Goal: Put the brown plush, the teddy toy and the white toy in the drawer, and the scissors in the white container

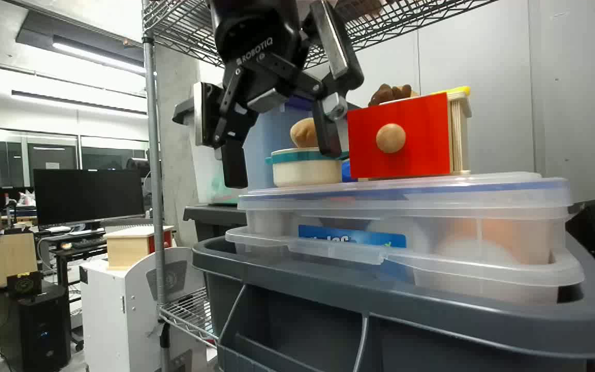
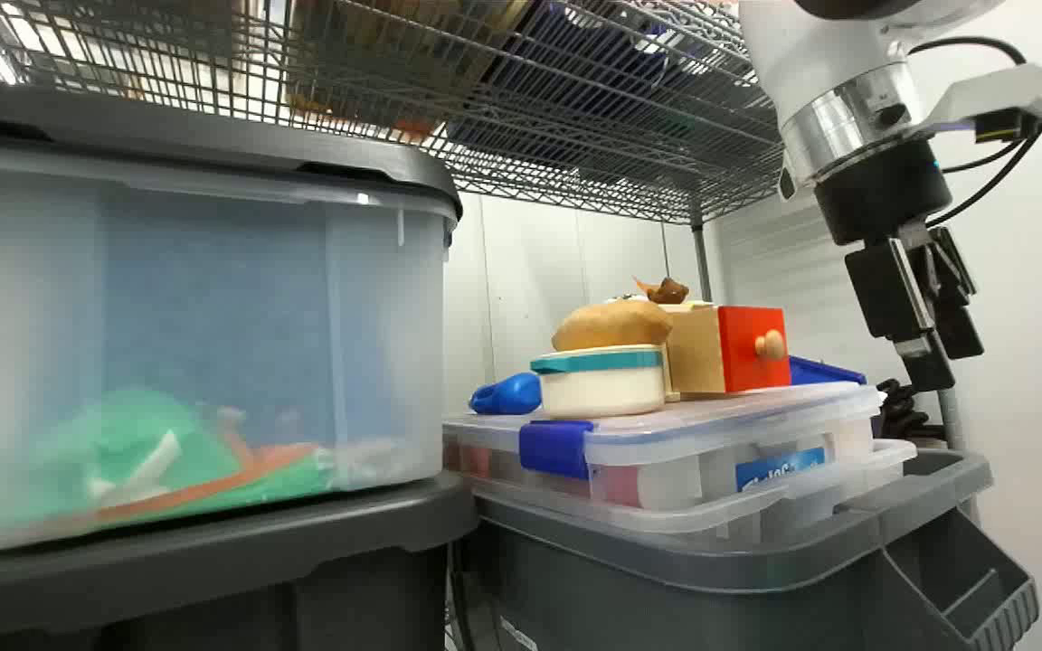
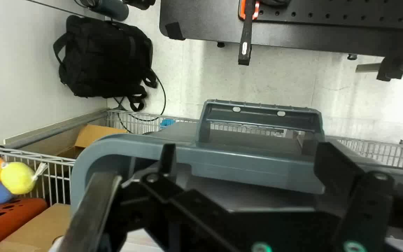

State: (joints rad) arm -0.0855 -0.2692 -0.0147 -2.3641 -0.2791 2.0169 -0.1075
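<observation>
- Your red drawer sits closed in its pale wooden casing, round knob facing out, on a clear plastic bin.
- On that casing's top you see a dark brown toy, partly hidden.
- Just beside the casing, a tan toy rests on the white container.
- Your tool hangs on the knob side, apart from the drawer, spread wide and holding nothing.

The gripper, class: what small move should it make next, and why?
I'd probably ease the gripper toward the wooden knob: the drawer looks shut, a brown toy appears to lie on top, and the fingers stand apart, holding nothing.
</observation>
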